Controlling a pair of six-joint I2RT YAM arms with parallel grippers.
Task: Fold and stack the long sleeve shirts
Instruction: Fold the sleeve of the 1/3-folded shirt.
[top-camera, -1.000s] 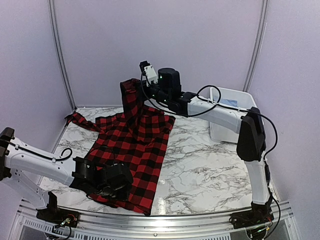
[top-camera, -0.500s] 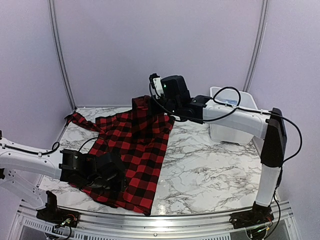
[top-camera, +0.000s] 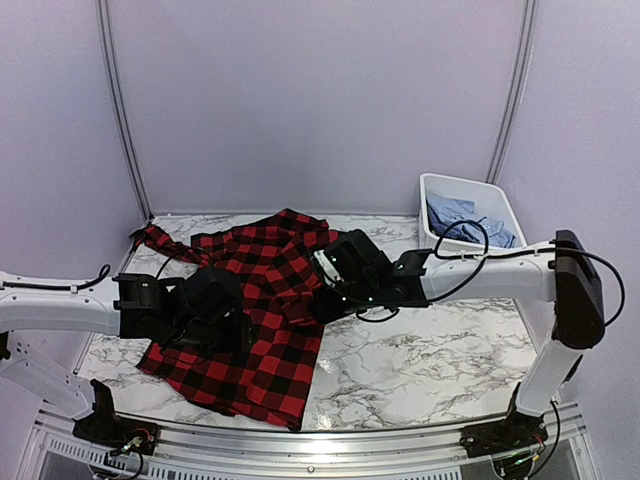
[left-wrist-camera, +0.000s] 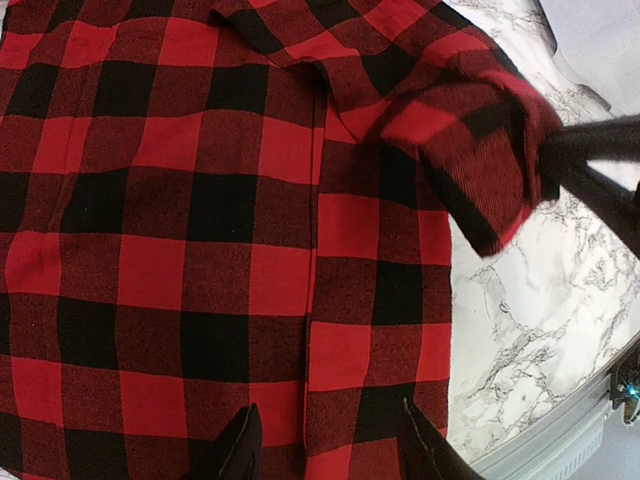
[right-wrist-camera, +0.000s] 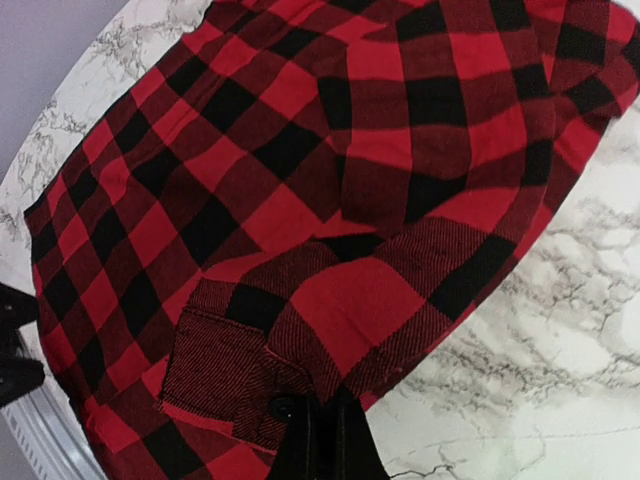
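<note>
Red-and-black flannel shirt (top-camera: 262, 275) lies spread on the marble bench (top-camera: 430, 350), its body beneath the left pincer (left-wrist-camera: 325, 455) and just left of the right pincer (right-wrist-camera: 318, 432). That right pincer, held high at the far edge a second ago, has dropped low, fingers clamped on the sleeve cuff (right-wrist-camera: 215, 370), now folded over the body. The left pincer has drawn back from the near hem, fingers parted, gripping nothing.
</note>
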